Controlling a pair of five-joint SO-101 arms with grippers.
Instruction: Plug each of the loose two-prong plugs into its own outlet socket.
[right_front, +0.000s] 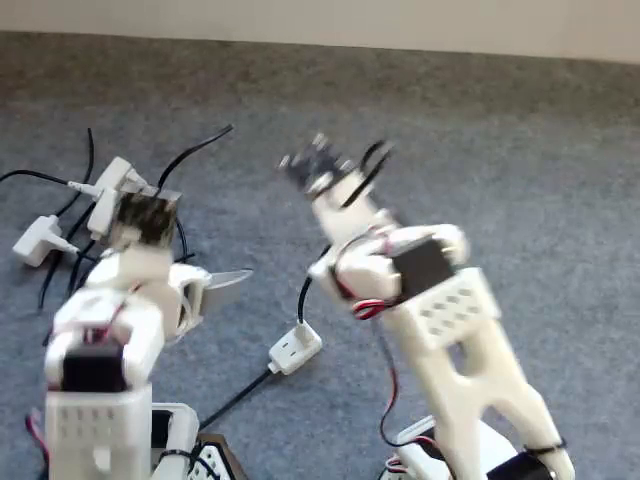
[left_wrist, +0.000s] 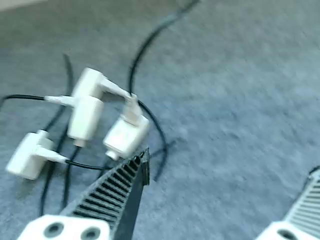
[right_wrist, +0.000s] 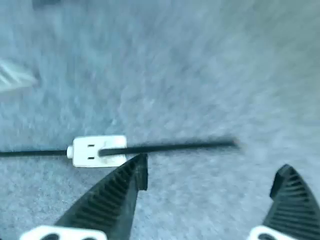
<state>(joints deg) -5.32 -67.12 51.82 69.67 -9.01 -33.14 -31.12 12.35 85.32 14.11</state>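
- A white two-slot outlet socket (right_front: 296, 348) on a black cord lies alone on the grey carpet (right_front: 520, 150), slots facing up, with a black-corded plug already standing in it.
- The right gripper (right_wrist: 214, 167) hangs above and just beside this socket. Its claw is spread wide and holds nothing, which suits an approach rather than a carry.
- Well apart from the socket lies a tangle of white plugs and socket blocks (left_wrist: 85, 107) with black cords. Which pieces are already joined cannot be told.
- The left gripper (left_wrist: 230, 170) is near that tangle, far from the socket. Its claw is also wide open and empty.
- No writing or label can be made out.
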